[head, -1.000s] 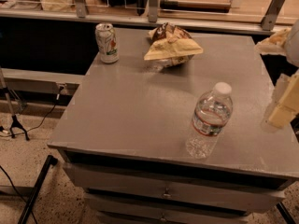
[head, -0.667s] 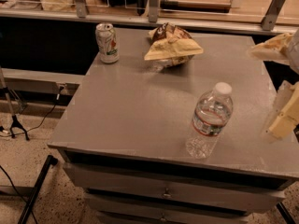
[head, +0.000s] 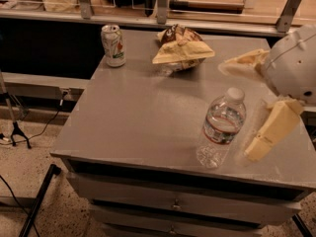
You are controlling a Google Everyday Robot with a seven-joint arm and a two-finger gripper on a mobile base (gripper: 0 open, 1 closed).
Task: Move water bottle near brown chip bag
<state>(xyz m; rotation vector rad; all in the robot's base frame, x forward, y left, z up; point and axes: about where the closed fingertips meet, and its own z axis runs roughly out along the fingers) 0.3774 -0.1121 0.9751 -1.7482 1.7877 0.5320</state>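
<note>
The water bottle (head: 222, 127) is clear ribbed plastic with a white cap and a red-banded label. It stands upright near the front right of the grey table (head: 133, 117). The brown chip bag (head: 180, 50), dark brown with a tan front, lies at the back middle of the table. My gripper (head: 238, 110) comes in from the right edge, open. One tan finger (head: 242, 63) reaches past the bottle's cap and the other finger (head: 270, 130) hangs to the bottle's right. It holds nothing.
A white-green soda can (head: 113, 45) stands at the back left corner of the table. A shelf with metal posts (head: 163, 4) runs behind the table. Drawers sit under the table front. Cables and a stand leg (head: 37, 201) lie on the floor at left.
My gripper has moved left into view, from the right edge toward the water bottle. The bottle, bag and can have not moved.
</note>
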